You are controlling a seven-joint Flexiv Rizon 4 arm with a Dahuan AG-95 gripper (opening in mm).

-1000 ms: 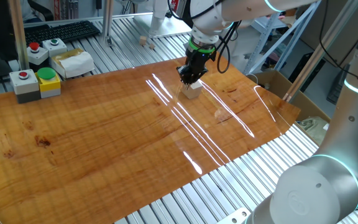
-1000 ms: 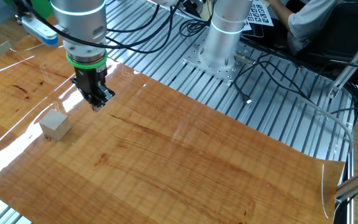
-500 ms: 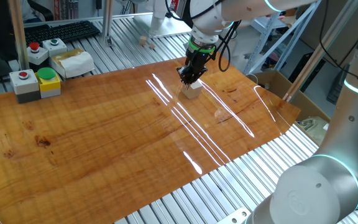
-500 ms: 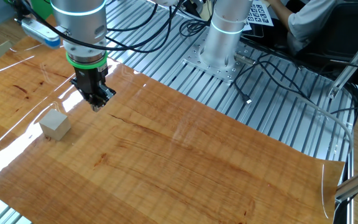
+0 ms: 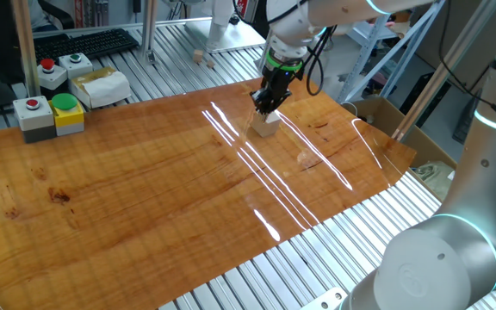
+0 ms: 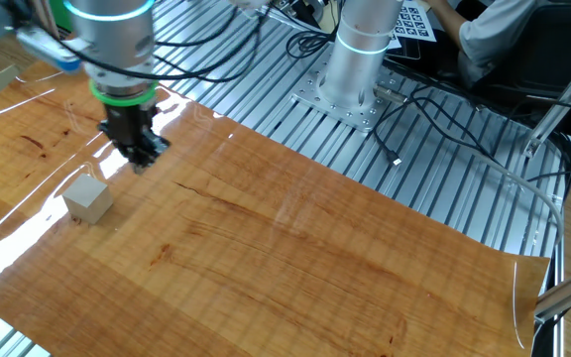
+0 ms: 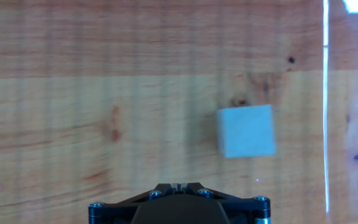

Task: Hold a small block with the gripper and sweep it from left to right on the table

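I see the gripper (image 6: 139, 159) hanging over the counter (image 6: 295, 258), jaws closed on nothing. Block (image 6: 88, 199) sits loose on the wood just beside it, not touching. A cardboard box past the counter holds a plastic bag.

One small wooden block (image 5: 266, 126) on the table (image 5: 145, 198), one gripper (image 5: 266, 107); past its far-left edge, three grey button boxes (image 5: 48, 114), one keyboard (image 5: 80, 43).
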